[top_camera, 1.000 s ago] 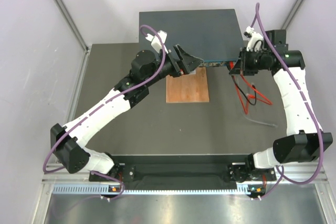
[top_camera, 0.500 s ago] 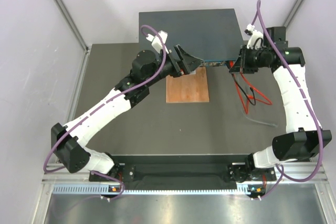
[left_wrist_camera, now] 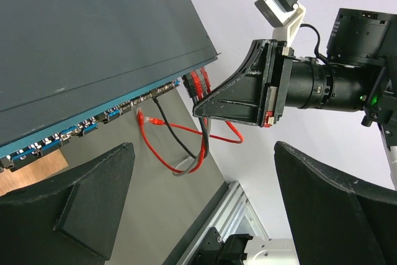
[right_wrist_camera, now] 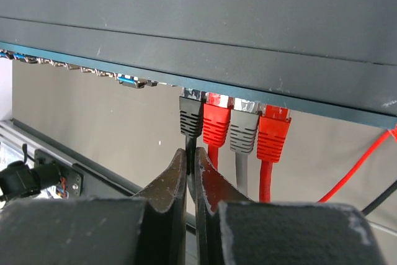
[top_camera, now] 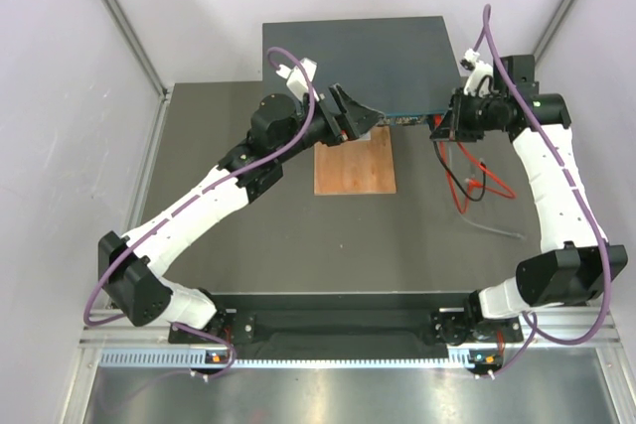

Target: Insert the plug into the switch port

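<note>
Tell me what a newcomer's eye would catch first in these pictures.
Four plugs sit in a row at the right end of the switch front: black, red, grey, red. The right gripper has its fingers shut on the black cable just below the black plug. The left gripper hangs wide open at the far edge of the wooden board.

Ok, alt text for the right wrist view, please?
The right gripper, jaws shut, sits just under a black network plug seated in the dark blue-grey metal switch. Red and grey plugs fill the next ports.
</note>
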